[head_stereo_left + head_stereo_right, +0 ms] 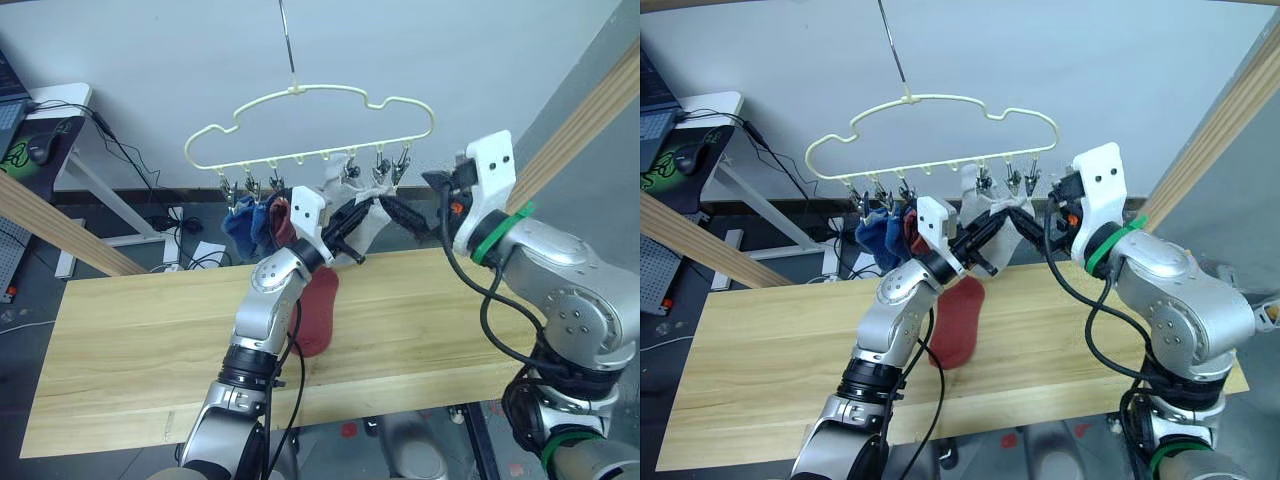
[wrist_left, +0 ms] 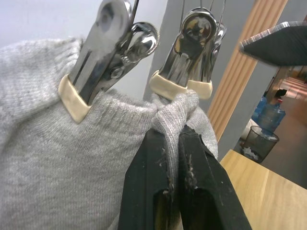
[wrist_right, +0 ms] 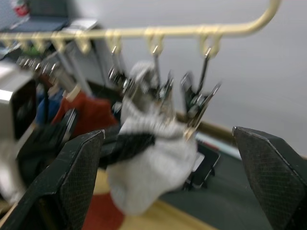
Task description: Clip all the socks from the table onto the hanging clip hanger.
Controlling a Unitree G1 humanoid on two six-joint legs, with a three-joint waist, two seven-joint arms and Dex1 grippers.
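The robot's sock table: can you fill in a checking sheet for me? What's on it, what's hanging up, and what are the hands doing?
Surface: wooden table, one red sock lying on it.
Job's things: clip hanger holds two blue socks, one red, and grey socks in its silver clips.
Clutter: nothing seen on the table.
Grippers: left gripper pinched shut on a grey sock's edge just under a clip; right gripper open beside the hanger, holding nothing.
Cables: black cables along both arms; more on the floor.
Surroundings: white wall, wooden rail, white desk with a mouse.
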